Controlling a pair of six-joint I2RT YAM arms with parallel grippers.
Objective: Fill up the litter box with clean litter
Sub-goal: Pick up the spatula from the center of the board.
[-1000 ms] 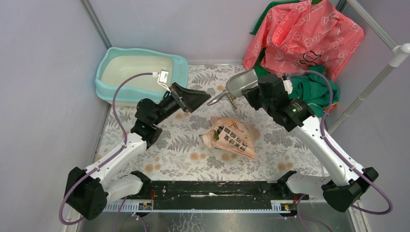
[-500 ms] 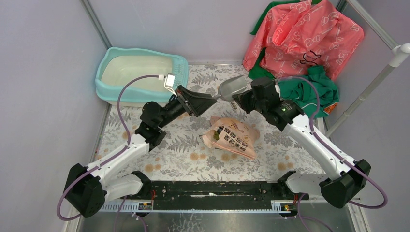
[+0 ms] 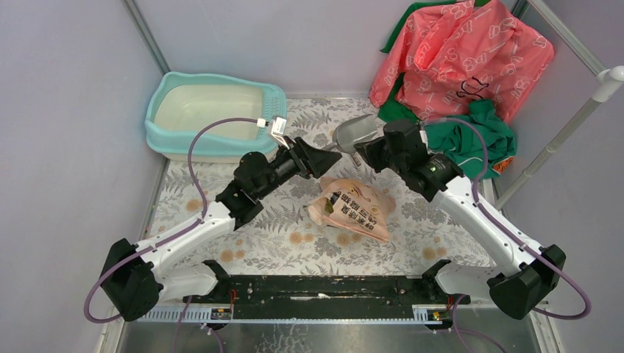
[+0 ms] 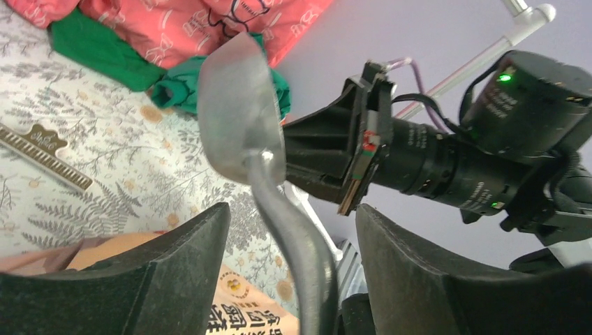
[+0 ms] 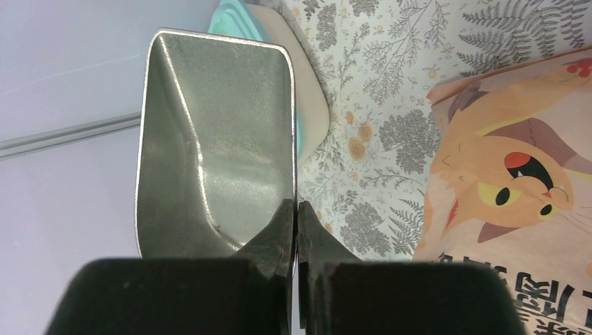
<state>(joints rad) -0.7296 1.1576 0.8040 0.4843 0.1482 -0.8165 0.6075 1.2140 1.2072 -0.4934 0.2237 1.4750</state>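
As my right end effector [image 5: 296,209] clamped the scoop [image 5: 209,139],
my left end effector [image 4: 290,216] stood spread apart around its handle.

**A:** so what's actually sitting on that table [image 3: 272,220]?

**B:** fern-print cover, 5 things on it. Turquoise litter box [image 3: 176,147] in the far-left corner, orange cat-print bag [image 3: 353,209] lying flat mid-table, pink printed cloth [image 3: 456,51] heaped far right, green cloth [image 3: 471,136] touching its near side. Also 1 toothed strip [image 4: 42,157] near the green cloth.
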